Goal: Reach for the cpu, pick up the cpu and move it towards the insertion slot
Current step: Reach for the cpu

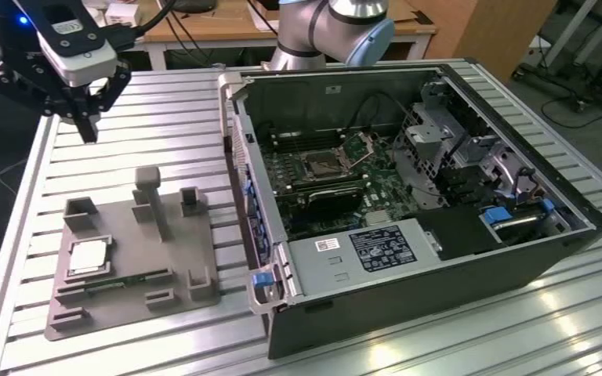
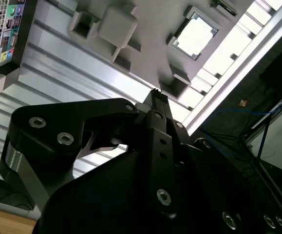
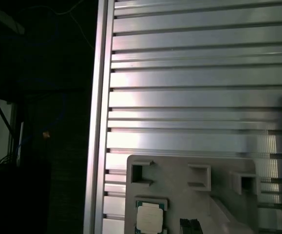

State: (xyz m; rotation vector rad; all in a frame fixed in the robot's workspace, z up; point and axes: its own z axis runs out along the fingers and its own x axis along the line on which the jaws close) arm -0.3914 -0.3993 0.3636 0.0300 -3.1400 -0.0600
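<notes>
Slatted table (image 1: 123, 102) carries a tray (image 1: 118, 225) with the cpu (image 1: 88, 256). Jaws hang pressed together, empty, well apart from it.

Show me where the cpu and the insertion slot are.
cpu (image 1: 90, 257): exterior view, on its silver top.
insertion slot (image 1: 322, 164): exterior view, on the dark socket centre.

The grey moulded plastic tray (image 1: 123, 235) is set on the slatted aluminium table (image 1: 154, 110), to the exterior view's left of the open black computer case (image 1: 385, 305). The small flat square silver cpu (image 1: 88, 256) is laid in a recess on the tray's left side. The square metal-framed insertion slot (image 1: 322, 164) is seated on the green motherboard (image 1: 382, 194) inside the case. The black gripper (image 1: 88, 135) is hung above the table beyond the tray's far edge, well apart from the cpu.
</notes>
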